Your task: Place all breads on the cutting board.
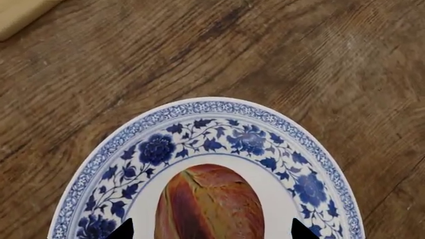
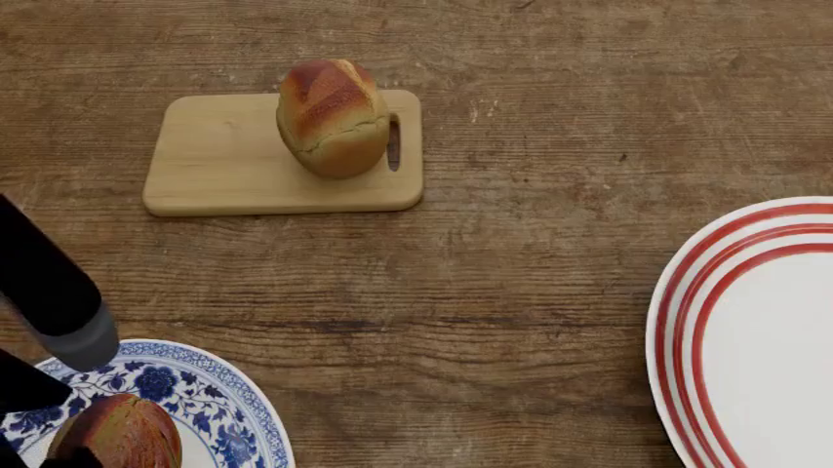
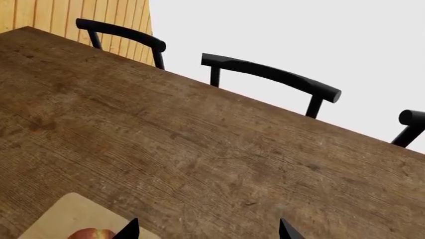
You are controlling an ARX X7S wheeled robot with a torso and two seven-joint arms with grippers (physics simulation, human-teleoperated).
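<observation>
L wrist view: we see the dark roll lying in the well of the blue-floral plate. Our left gripper has tips spread wide, one each side of the roll, holding nothing; set to close on it, we judge. Cutting board corner shows well beyond the plate.
Head view: golden loaf already on the board, by the handle slot, leaving bare wood for the roll. Roll is well away from the board, on the plate. Red-ringed plate is far from the board and not needed.
R wrist view: right gripper hangs near the board, tips apart, nothing held; parked clear, we reckon. Chairs stand past the table.
</observation>
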